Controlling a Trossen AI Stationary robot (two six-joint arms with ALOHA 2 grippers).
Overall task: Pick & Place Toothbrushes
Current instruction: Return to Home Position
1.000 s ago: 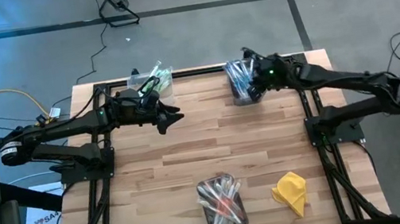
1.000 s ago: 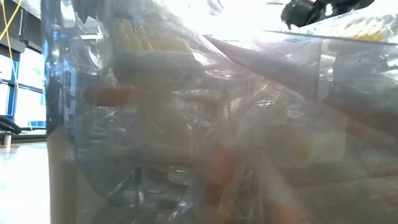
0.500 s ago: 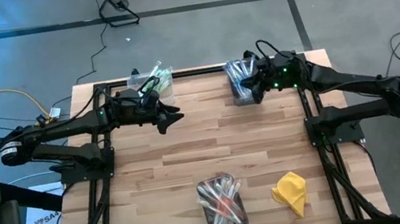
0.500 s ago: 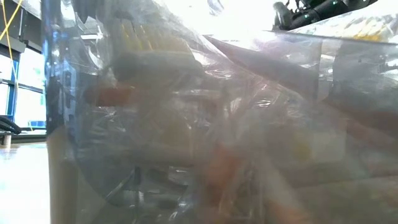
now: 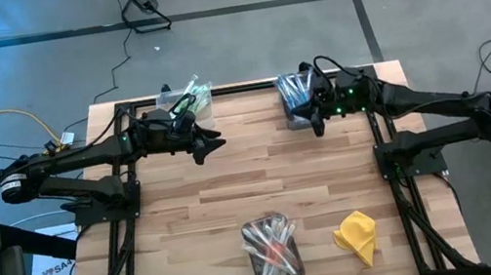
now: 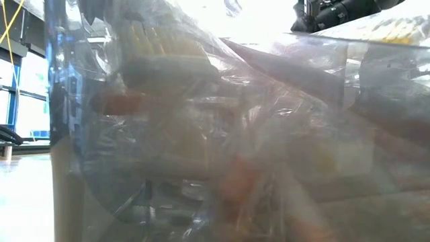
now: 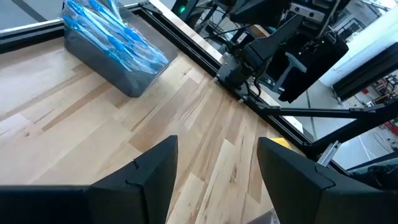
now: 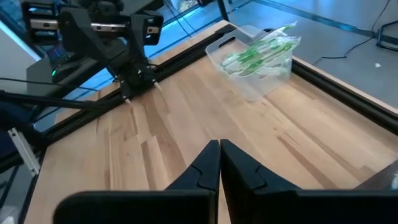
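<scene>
Visibly clear-wrapped toothbrushes (image 7: 115, 37), grouped blue, green, orange.

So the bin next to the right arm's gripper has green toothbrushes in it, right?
Not quite. The bin next to the right gripper holds blue toothbrushes, not green ones; the left wrist view shows them clearly. The green toothbrushes are in the clear bin near the left gripper.
</scene>
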